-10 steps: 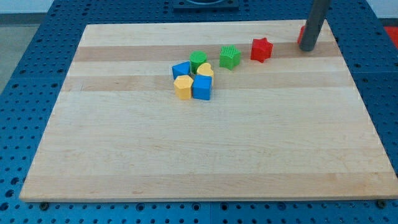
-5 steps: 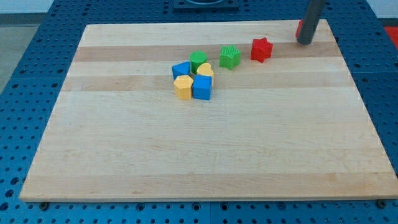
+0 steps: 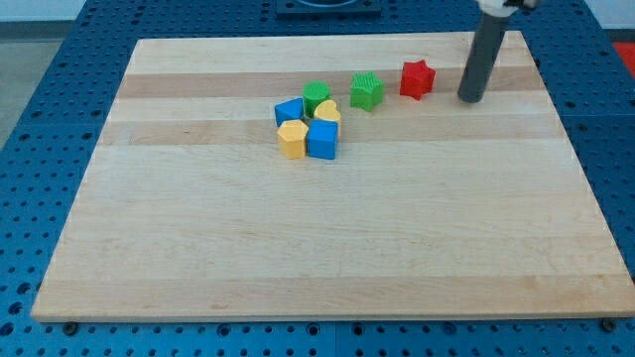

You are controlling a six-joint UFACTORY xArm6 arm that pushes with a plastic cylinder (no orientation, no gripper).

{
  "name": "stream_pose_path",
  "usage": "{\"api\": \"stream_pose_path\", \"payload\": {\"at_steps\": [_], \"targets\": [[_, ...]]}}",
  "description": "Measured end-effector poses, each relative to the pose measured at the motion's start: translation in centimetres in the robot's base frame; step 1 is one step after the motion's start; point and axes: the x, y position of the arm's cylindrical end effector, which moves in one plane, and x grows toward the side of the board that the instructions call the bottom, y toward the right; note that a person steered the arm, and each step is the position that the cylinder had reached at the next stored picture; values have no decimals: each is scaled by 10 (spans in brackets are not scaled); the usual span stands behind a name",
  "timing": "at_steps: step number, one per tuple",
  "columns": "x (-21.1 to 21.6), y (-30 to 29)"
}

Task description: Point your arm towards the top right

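rod: one straight dark rod (image 3: 480,55), dropping in from the view's top right, slightly tilted.
my tip: (image 3: 470,99) planted on the board near its top right, just to the view's right of the red star, apart from it.
pincer: none fitted; only a plain rod end, so nothing to part or clamp.
board: one pale wooden board (image 3: 327,248), lying on a blue perforated table (image 3: 40,119).
blocks counted: seven in clear sight; two green, two blue, two yellow, one red.
red: one red star block (image 3: 418,78), near the top edge, closest block to my tip.
possible extra: a red piece seen earlier near the board's top right, now hidden behind the rod.
green: one green ridged block (image 3: 366,90), just left of the red star, apart from it; one green round block (image 3: 317,95), at the top of the cluster.
blue: one blue block (image 3: 289,110) on the cluster's left; one blue cube (image 3: 322,140) at its lower right.
yellow: one yellow heart block (image 3: 328,112) between the green round block and the blue cube; one yellow block (image 3: 292,140) at the lower left, touching the blue cube.
cluster: five blocks packed together left of the board's centre line, well apart from my tip.
top right corner: in plain view just right of the rod.
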Motion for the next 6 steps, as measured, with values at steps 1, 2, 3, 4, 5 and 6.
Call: {"api": "stream_pose_path", "payload": {"at_steps": [1,2,3,4,5,6], "targets": [[4,-49],[3,-84],[-13,-85],[-39,-84],[-43,-76],[-44,-55]]}}
